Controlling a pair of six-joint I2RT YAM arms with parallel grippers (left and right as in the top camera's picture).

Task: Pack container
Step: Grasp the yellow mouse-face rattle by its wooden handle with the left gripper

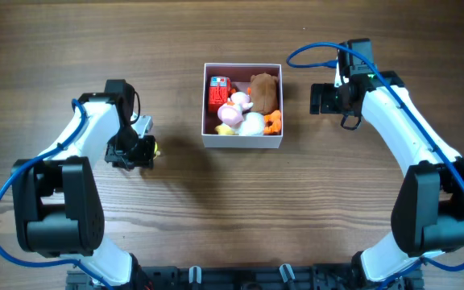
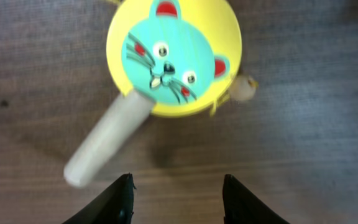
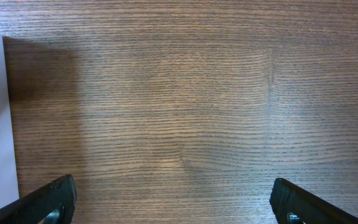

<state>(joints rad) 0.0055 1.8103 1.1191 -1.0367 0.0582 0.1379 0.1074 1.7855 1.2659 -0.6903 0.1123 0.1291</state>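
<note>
Sitting the container (image 1: pixel 242 143) near the middle of the table (image 1: pixel 216 217), a little toward the far edge, between the two arms. Already cradling several toys inside it: a red toy (image 1: pixel 218 91), a brown plush (image 1: pixel 263 89), a pink-and-white figure (image 1: pixel 237 103), a white egg shape (image 1: pixel 253 123) and an orange piece (image 1: pixel 273 121). Hanging the left pincer (image 2: pixel 177 185) well to the container's left, above a round yellow rattle (image 2: pixel 173 56) bearing a teal animal face and a pale handle (image 2: pixel 104 146). Spreading its fingers apart, gripping nothing, tips clear of the toy. Showing a small beige bead (image 2: pixel 242 89) just beside the rattle's rim. Hovering the right pincer (image 3: pixel 176 199) near the container's right side, over bare wood. Gaping wide there, grasping nothing. Catching the container's white wall at the left edge of the right wrist view.
</note>
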